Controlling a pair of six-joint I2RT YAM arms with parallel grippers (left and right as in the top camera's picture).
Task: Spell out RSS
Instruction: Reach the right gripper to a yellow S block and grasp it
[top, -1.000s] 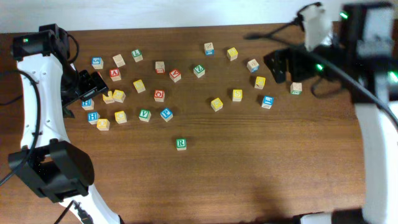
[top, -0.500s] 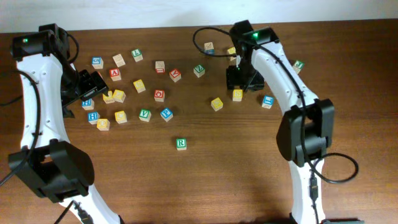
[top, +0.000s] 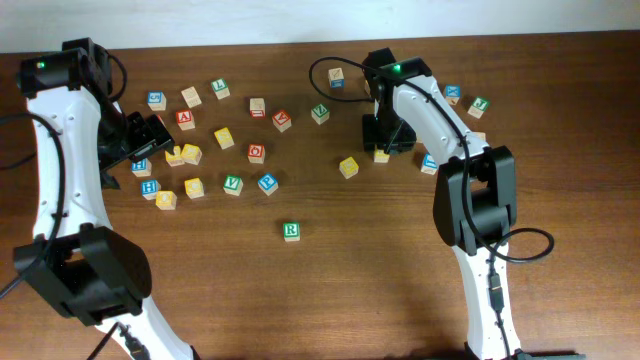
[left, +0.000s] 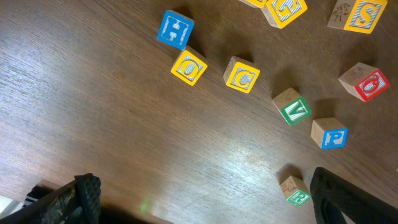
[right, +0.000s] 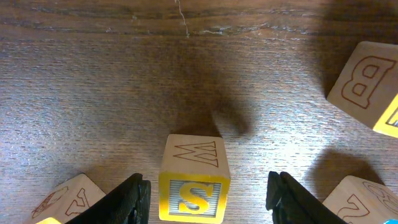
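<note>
The green R cube (top: 291, 231) sits alone on the table in front of the others; it also shows in the left wrist view (left: 295, 191). My right gripper (top: 385, 135) is open and low, its fingers (right: 205, 198) on either side of a yellow S cube (right: 194, 186), apart from it. That cube peeks out under the gripper in the overhead view (top: 381, 154). A second yellow S cube (left: 364, 14) lies among the left group, probably the one in the overhead view (top: 224, 138). My left gripper (left: 211, 205) is open and empty, held above the left group (top: 150, 135).
Several other letter cubes are scattered across the back of the table, among them a green V (left: 292, 107), blue P (left: 329, 133), yellow C (left: 242, 74) and a B-sided cube (right: 367, 84). Two cubes (right: 68, 199) (right: 367, 202) lie just outside the right fingers.
My right arm has swung in from the right edge to the middle cubes and come down over the yellow S cube. The left arm has not moved.
</note>
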